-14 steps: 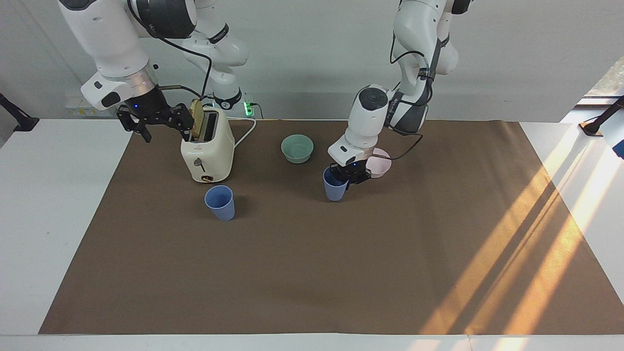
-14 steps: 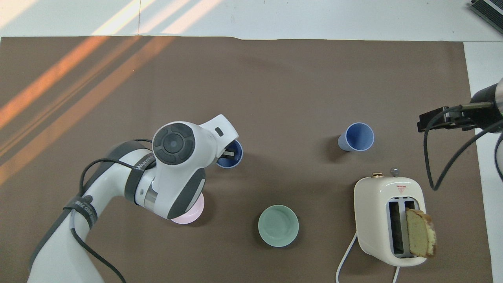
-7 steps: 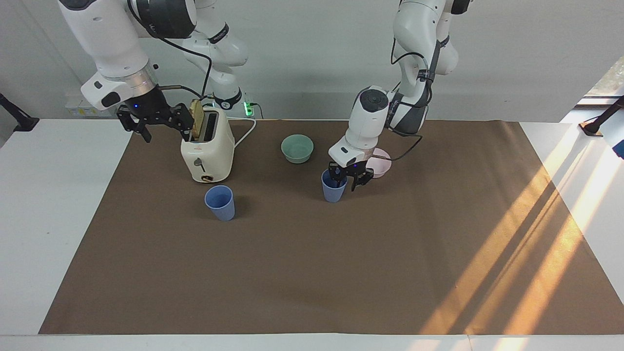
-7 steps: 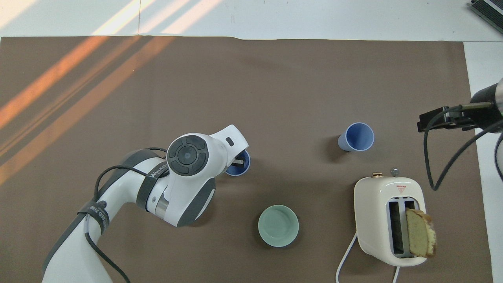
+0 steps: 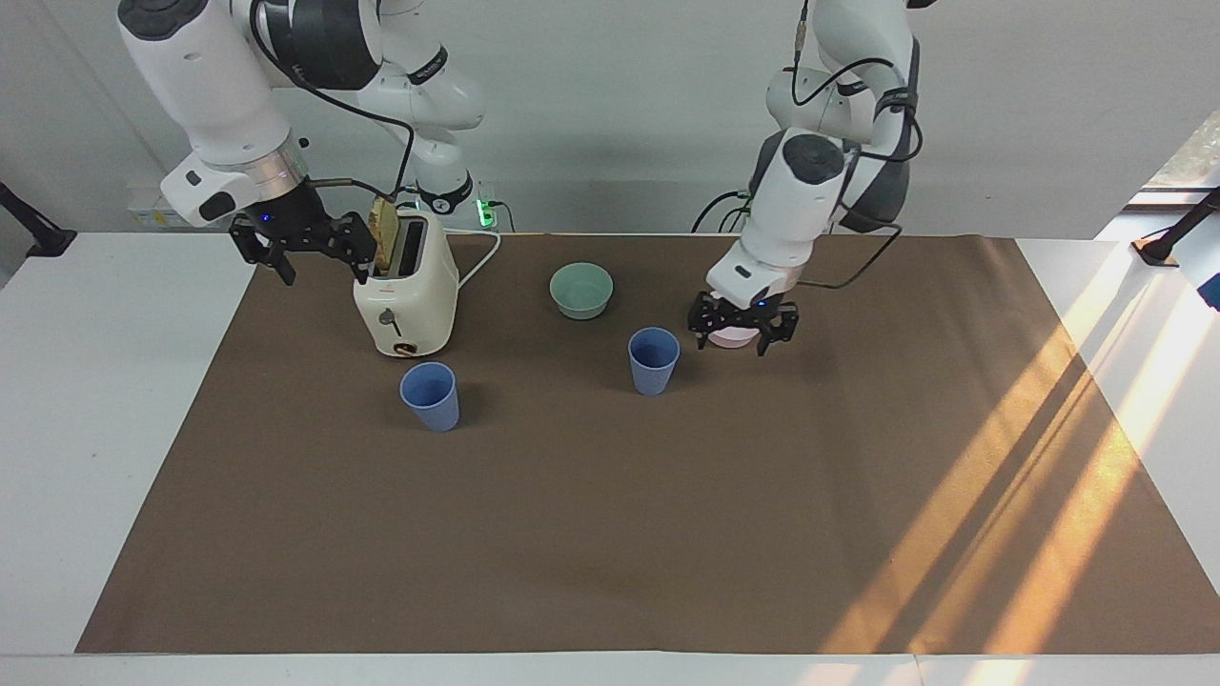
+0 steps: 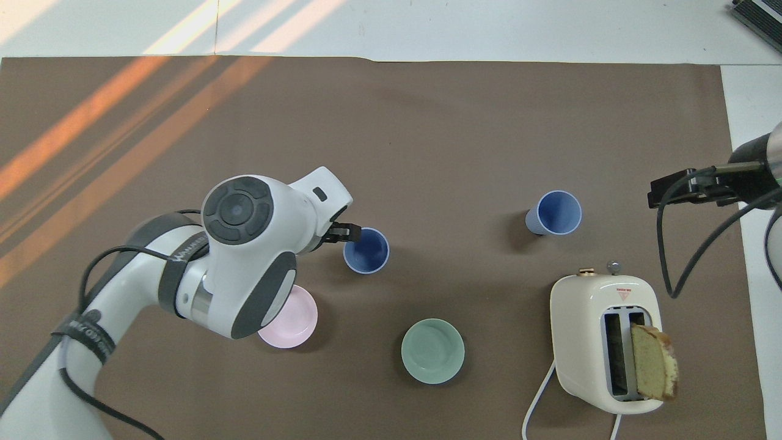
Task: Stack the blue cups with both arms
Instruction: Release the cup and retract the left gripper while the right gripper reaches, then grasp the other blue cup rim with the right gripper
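Both blue cups upright on surface, apart: one [image 5: 654,360] near pink bowl [image 5: 734,335] with left tool [image 5: 743,333] fingers apart above mat beside that cup; other [image 5: 430,395] before toaster [image 5: 405,300], right tool [image 5: 300,250] fingers apart, waiting.

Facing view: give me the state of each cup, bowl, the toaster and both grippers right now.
Blue cup near toaster: upright, free.
Blue cup near pink bowl: upright, free, unstacked.
Mint bowl: upright, empty.
Pink bowl: upright.
Toaster: bread sticking up.
Left gripper: open, over mat beside blue cup near pink bowl.
Right gripper: open, waiting beside toaster.
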